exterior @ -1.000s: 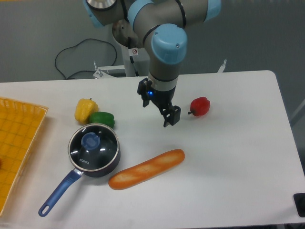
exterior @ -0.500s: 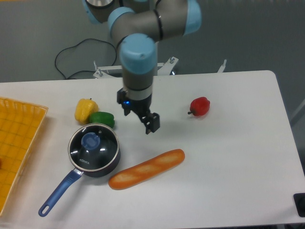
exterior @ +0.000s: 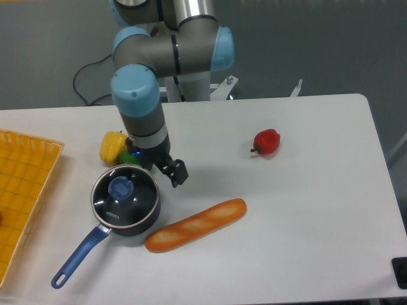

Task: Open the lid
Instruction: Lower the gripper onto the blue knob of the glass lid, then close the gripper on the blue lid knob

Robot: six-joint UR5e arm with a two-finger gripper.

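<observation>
Broad white table (exterior: 305,222) under everything, with a yellow tray (exterior: 22,190) far to the left of the claw at the table's edge. Grey and pale-blue arm (exterior: 152,76) reaching down from above, ending in a black claw (exterior: 177,173) well above the table. Long loaf of bread (exterior: 195,225) below and slightly right of the claw, lying on a slant. Dark blue pan (exterior: 125,206) just left of and below the claw, handle running down-left toward the near edge. Round glass lid (exterior: 124,196) seated flat on that pan, facing straight up, blue knob (exterior: 120,187) at its centre, white lettering toward the handle side; being round, no long axis to speak of. Claw close to the lid's upper-right rim but apart from it, holding nothing; how far open cannot be told from this angle. Red pepper (exterior: 267,142) well off to the right of the claw. Yellow pepper (exterior: 112,145) and green pepper (exterior: 131,156) up-left of the claw, partly hidden behind the arm.
</observation>
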